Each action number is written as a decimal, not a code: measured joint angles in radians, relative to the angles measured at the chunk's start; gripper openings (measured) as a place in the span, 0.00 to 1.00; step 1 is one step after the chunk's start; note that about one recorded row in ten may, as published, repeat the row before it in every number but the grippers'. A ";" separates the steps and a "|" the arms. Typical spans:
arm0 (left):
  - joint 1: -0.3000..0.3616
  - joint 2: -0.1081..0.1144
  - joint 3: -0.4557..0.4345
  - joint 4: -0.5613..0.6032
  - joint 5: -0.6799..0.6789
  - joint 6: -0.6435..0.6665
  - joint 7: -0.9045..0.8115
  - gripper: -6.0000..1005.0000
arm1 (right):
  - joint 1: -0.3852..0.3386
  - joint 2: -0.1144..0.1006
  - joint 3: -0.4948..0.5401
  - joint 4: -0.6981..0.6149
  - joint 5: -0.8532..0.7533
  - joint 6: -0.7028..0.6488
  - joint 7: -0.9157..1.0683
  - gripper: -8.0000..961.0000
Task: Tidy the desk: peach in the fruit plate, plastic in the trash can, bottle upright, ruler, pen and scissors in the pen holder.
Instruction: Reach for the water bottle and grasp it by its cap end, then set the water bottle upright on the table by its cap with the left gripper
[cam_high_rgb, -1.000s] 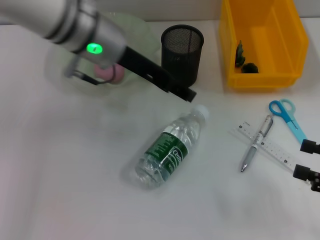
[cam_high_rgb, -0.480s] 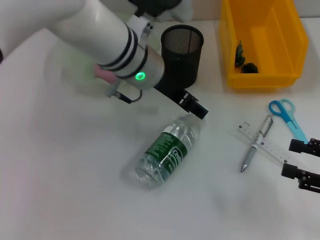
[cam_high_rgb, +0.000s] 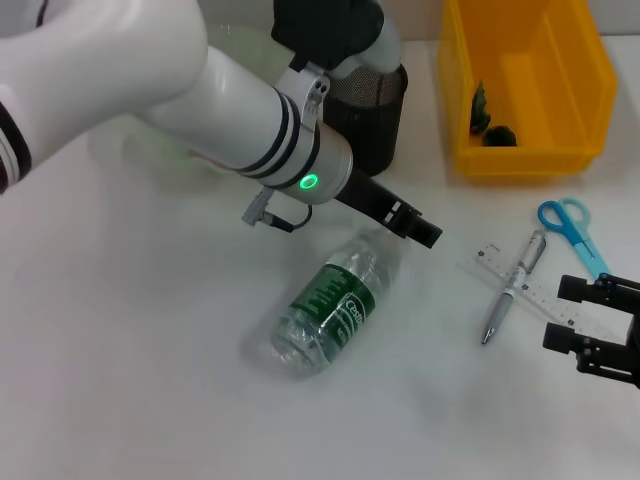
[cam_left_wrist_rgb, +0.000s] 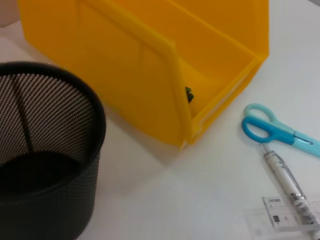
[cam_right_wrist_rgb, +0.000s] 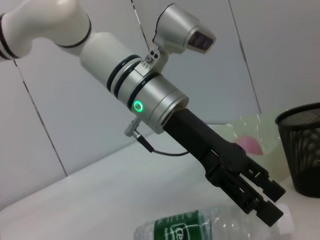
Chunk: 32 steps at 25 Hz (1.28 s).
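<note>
Right, watching from beside the bench (cam_high_rgb: 120, 400), biggest item first. The left arm (cam_high_rgb: 200, 100) reaches across, and its end effector (cam_high_rgb: 424, 232) hangs just above the neck end of the water bottle (cam_high_rgb: 335, 310). From the right wrist camera its jaws look wide open, with nothing held.

The yellow trash bin (cam_high_rgb: 520, 160) is at the back right with dark scraps (cam_high_rgb: 492, 125) inside. The bottle lies on its side mid-bench, neck towards the black mesh pen holder (cam_high_rgb: 385, 130), which looks empty from the left wrist camera. The fruit plate (cam_right_wrist_rgb: 260, 125) sits beyond the arm with the peach (cam_right_wrist_rgb: 248, 145) in it.

My read is that the bottle is next for the left arm:
- keep the jaws open while descending
- grip near the neck and shoulder, not on the soft label band
- swing the base down so it clears the pen holder
- release only once it stands flat

Smaller items are on the right. The ruler (cam_high_rgb: 556, 306) lies on top of the pen (cam_high_rgb: 512, 290), and the blue scissors (cam_high_rgb: 572, 225) are just beyond. The right end effector (cam_high_rgb: 585, 318) is spread wide at the ruler's near end, holding nothing. The ruler is thin and flat, so the grip should go on the free end, away from the pen.
</note>
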 joint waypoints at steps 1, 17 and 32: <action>0.001 0.000 0.011 -0.008 -0.004 -0.014 -0.001 0.71 | 0.000 0.000 0.000 0.000 0.000 0.000 0.000 0.75; 0.021 0.000 0.080 -0.055 -0.009 -0.076 0.002 0.71 | 0.031 0.002 -0.002 0.026 -0.004 0.019 0.000 0.75; 0.081 0.000 0.117 0.032 0.001 -0.113 0.053 0.46 | 0.035 -0.001 -0.002 0.042 -0.007 0.029 0.000 0.75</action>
